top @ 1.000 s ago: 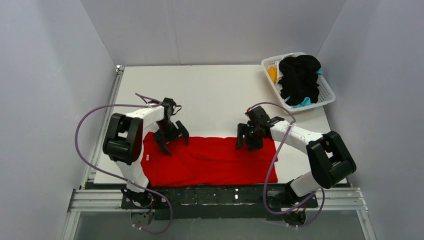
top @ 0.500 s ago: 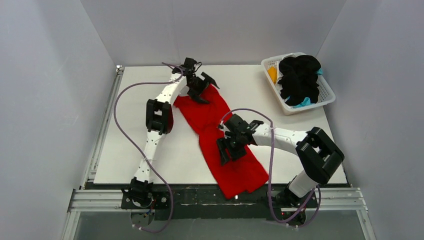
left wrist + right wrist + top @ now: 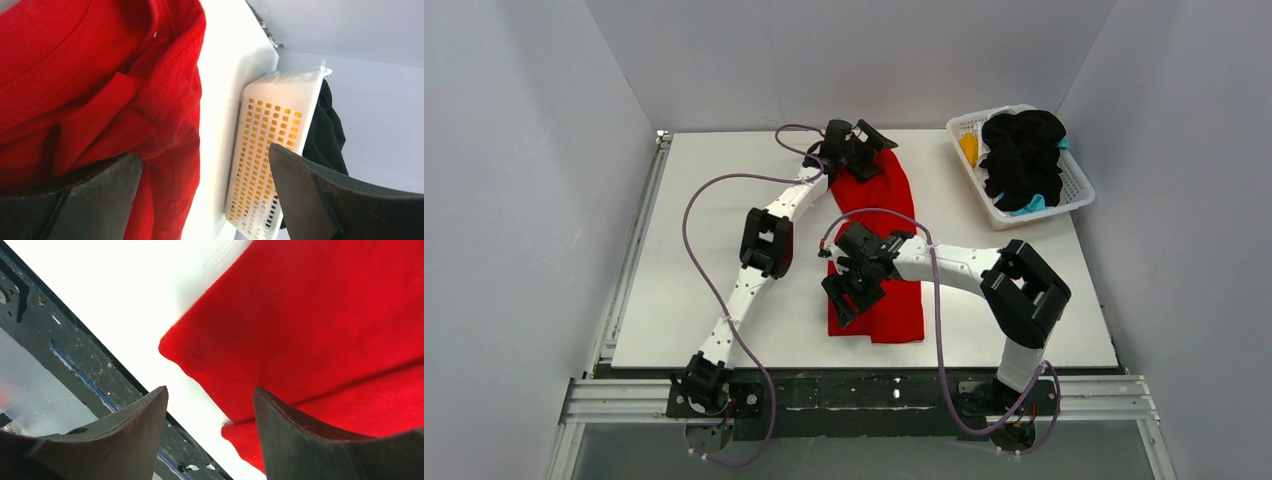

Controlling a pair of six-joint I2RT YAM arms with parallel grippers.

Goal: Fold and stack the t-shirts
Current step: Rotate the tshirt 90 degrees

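A bright red t-shirt [image 3: 876, 190] lies as a long folded strip running from the far middle of the table toward the near edge. My left gripper [image 3: 871, 155] is open at the strip's far end, pressed down on the cloth. In the left wrist view one finger [image 3: 95, 195] sits against the red t-shirt [image 3: 100, 75] and the other is off it. My right gripper [image 3: 852, 295] is open over the strip's near left part. In the right wrist view the red t-shirt [image 3: 325, 315] shows a near corner beyond the spread fingers. Nothing is pinched in either gripper.
A white lattice basket [image 3: 964, 125] at the far right corner holds a black t-shirt [image 3: 1024, 150], with orange-yellow cloth [image 3: 969, 148] and teal cloth [image 3: 1029, 205] showing under it. The basket [image 3: 270, 150] stands close beyond my left gripper. The dark front rail [image 3: 75, 375] runs along the near edge.
The red t-shirt has swung from lying across the near edge to lying lengthwise, far to near. My left arm stretched to the far side; my right gripper moved left toward the middle.
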